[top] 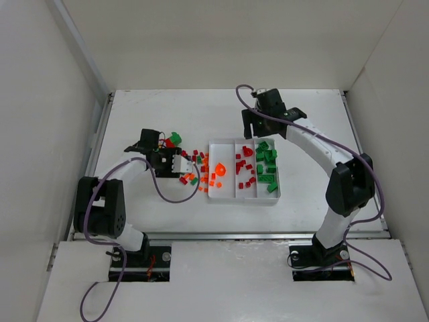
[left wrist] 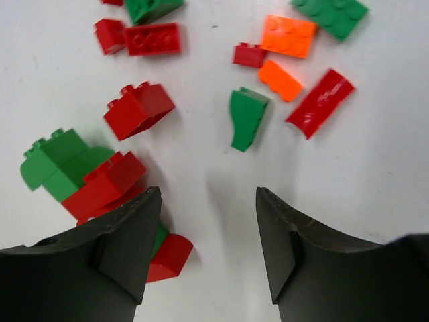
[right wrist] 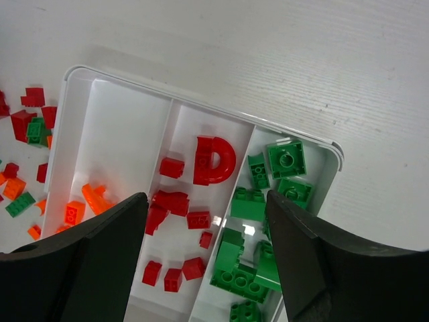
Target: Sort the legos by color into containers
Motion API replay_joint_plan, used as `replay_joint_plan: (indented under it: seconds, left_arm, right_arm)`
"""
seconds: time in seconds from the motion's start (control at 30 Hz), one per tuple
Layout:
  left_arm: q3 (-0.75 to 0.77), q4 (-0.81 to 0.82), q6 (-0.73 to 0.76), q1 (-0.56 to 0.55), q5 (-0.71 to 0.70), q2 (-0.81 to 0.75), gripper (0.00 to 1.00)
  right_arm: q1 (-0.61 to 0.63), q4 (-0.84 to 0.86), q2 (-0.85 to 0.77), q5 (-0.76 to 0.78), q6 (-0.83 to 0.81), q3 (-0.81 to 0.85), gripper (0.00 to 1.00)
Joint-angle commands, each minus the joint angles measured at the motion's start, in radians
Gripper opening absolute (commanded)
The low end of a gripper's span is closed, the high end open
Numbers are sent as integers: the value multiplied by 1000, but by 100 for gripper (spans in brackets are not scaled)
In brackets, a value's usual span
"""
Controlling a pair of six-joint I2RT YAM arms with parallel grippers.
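Left pincer point(left wrist: 208, 201) agape above loose legos point(left wrist: 137, 111), containers point(top: 220, 151) lengthwise near-to-far

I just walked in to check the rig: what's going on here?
Small plastic lego bricks are being sorted by colour into a shallow white three-compartment tray. Orange, red and green ones lie in separate compartments; mixed ones lie loose on the table. The left gripper hangs open over those, the right gripper open above the tray, both empty.

**Tray point(top: 224, 149) part-filled, sorted by color**

White shallow tray, 3 long compartments side by side: orange bricks point(top: 218, 174) in left, red bricks point(top: 247, 152) in mid, green bricks point(top: 267, 162) in right. Mixed loose bricks point(top: 184, 179) scattered just left of tray.
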Motion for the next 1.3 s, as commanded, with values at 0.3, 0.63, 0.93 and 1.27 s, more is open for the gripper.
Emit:
replay_joint_plan:
  seconds: [0.3,0.63,0.93,1.27]
  left_arm:
    - [106,-159,239,-45,82,118,50]
    - [117,-150,250,-90,82,170,42]
    - [117,-150,241,-90,50,179,3]
    - [243,-31,-95,-59,122,141,0]
  right_arm:
    - [-13,61,-43,-13,-12,4,77]
    - [-13,61,-43,7,-21,-5,77]
    - [-13,51,-43,16,-30,-5,77]
    - [-13,51,-64,7,-30,13,77]
